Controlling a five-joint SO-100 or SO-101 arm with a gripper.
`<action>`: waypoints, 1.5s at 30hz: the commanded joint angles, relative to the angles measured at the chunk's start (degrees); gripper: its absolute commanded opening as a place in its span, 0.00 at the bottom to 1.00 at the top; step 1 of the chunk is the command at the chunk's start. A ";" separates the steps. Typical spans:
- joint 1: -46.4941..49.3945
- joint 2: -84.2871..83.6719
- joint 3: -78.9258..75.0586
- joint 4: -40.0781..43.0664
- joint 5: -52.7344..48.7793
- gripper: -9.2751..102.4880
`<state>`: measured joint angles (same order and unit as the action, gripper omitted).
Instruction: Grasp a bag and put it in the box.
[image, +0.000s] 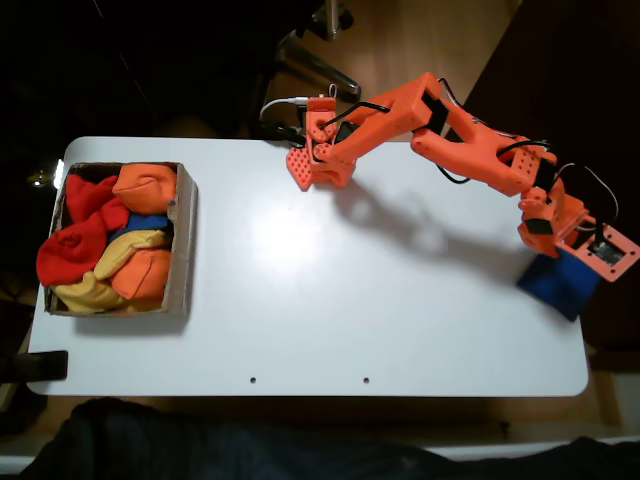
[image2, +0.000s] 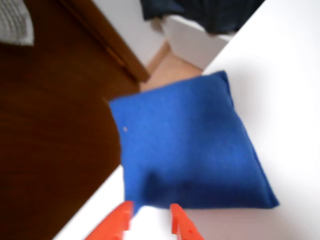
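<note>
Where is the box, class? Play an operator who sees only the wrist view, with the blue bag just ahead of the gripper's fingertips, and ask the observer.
Observer: In the fixed view the box sits at the left end of the table, the bag at its right edge.
Operator: Is the box empty?
Observer: No, orange, red and yellow bean bags fill it.
Operator: Where is the arm's base?
Observer: The base is at the table's top edge, near the middle.
</note>
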<state>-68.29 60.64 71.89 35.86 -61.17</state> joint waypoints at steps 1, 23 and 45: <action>-0.18 0.97 -2.46 0.53 -1.76 0.30; 2.20 4.75 1.41 1.93 -19.51 0.46; 2.90 8.53 3.08 2.81 -21.09 0.46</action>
<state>-65.65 64.86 75.15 38.67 -81.91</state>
